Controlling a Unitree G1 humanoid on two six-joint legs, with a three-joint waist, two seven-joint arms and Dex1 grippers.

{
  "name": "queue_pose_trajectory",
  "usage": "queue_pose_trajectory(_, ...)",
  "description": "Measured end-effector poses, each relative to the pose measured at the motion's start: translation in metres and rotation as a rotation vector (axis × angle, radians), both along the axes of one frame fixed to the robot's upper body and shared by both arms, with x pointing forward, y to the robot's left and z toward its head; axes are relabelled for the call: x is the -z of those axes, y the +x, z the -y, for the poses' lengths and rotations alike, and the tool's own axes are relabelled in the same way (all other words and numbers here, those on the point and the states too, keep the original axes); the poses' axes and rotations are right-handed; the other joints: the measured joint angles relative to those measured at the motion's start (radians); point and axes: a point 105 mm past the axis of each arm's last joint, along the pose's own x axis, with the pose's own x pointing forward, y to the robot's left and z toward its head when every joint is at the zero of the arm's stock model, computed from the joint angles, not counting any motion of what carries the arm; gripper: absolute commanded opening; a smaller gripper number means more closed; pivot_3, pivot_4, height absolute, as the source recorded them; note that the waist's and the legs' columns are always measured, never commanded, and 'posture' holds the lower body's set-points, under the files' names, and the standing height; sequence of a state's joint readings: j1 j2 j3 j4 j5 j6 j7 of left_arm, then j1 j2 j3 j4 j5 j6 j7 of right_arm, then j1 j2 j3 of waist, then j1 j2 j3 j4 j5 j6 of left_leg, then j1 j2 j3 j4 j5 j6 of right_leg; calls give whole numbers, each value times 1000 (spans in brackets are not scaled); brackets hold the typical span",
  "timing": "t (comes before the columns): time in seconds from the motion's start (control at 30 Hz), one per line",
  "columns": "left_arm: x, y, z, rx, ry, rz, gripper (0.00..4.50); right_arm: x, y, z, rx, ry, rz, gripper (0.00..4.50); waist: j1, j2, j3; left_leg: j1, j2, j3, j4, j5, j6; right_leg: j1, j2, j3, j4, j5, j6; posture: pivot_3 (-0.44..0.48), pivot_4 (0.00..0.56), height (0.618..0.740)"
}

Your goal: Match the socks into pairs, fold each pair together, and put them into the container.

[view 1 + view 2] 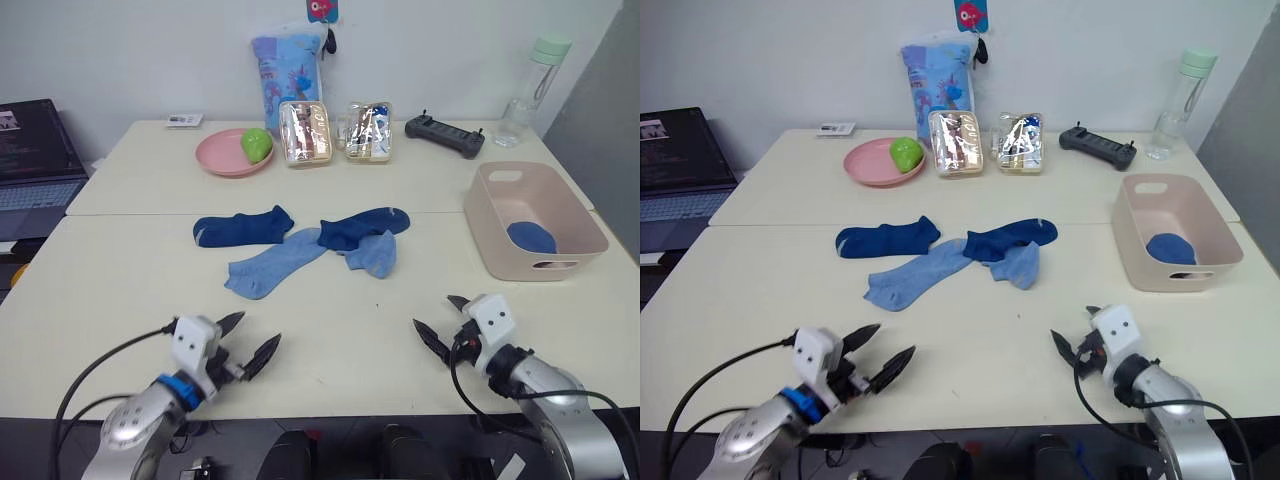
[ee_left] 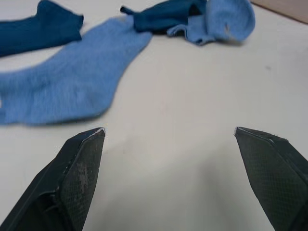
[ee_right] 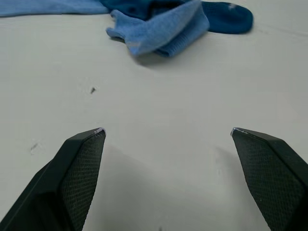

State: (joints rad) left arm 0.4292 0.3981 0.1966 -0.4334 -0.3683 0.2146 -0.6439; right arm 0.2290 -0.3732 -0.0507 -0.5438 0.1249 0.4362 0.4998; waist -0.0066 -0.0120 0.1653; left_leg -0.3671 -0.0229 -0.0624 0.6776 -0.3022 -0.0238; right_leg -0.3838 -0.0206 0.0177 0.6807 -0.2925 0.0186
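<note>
While both arms are held low over the near edge of the worktop, the left end effector is seen with its two black fingers spread wide and nothing between them, just above the bare surface. The right end effector is likewise spread apart and empty, with bare worktop under its tips.

Four socks are laid out near the middle of the worktop, well apart from both end effectors. A dark navy sock is stretched flat at the robot's left of the group. A light blue sock is laid diagonally just in front of it, its upper end reaching toward a second navy sock. A folded-over light blue sock is touching that second navy sock and partly overlaps it.

The container, a pale pink tub with slot handles, is placed at the robot's right, apart from the loose socks. A blue bundle is seen resting on its floor; how many socks it holds cannot be told.

Along the far side, a round pink plate with a green object, two clear snack boxes, a black controller and a clear bottle are ranged. A laptop is seen at the far left.
</note>
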Motion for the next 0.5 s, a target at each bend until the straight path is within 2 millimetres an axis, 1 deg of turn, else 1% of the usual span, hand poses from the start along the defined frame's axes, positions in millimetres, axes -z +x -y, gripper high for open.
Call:
queue_pose_trajectory(0.1, 6, -12, -13, -77, 5, -18, 4500, -3, -2, 6, 32, -29, 53, 4495, 2, -1, 0, 3, 0, 0, 0, 1, 1, 4, 0, 0, -1, -2, -1, 0, 150, 740)
queue_pose_trajectory(0.17, 5, -11, -21, -112, 8, 1, 4500, -2, -2, 6, 59, -12, 63, 4495, 1, 1, 0, 3, 0, 1, 0, 0, 1, 3, 0, 0, -1, -2, 0, 0, 150, 740)
queue_pose_trajectory(0.2, 5, -11, -21, -120, 5, 11, 4500, -2, -1, 6, 63, -9, 68, 4495, 1, 0, 0, 3, 0, 1, 0, 0, 1, 3, 0, 0, -1, -2, 0, 0, 150, 740)
queue_pose_trajectory(0.3, 6, -4, -25, -118, 7, 33, 4500, -9, 7, 1, 35, -8, 95, 4495, 0, -1, 0, 2, 0, 1, -1, 0, 1, 2, 0, -1, -1, -2, 0, 0, 150, 740)
queue_pose_trajectory(0.33, 7, -1, -27, -111, 19, 39, 4500, -12, 9, -4, 0, -4, 95, 4495, 1, -1, 1, 3, 0, 1, -1, 0, 1, 3, 0, -1, -1, -2, 0, 0, 150, 740)
queue_pose_trajectory(0.37, 5, 9, -31, -99, 42, 51, 4500, -18, 15, -11, -51, 12, 91, 4495, 1, -1, 2, 3, 0, 0, -1, 1, 1, 2, 0, -2, 0, -1, 0, 0, 150, 740)
queue_pose_trajectory(0.43, -10, 31, -37, -82, 81, 111, 4500, -37, 24, -27, -153, 47, 115, 4495, 2, -1, 2, 3, 0, -3, -1, 2, 3, 3, 1, -4, 0, 0, -2, 0, 150, 740)
queue_pose_trajectory(0.5, -27, 47, -39, -59, 119, 172, 4500, -57, 27, -41, -249, 53, 148, 4495, 3, -1, 2, 3, 0, -3, -1, 2, 4, 4, 1, -4, 0, 0, -2, 0, 150, 740)
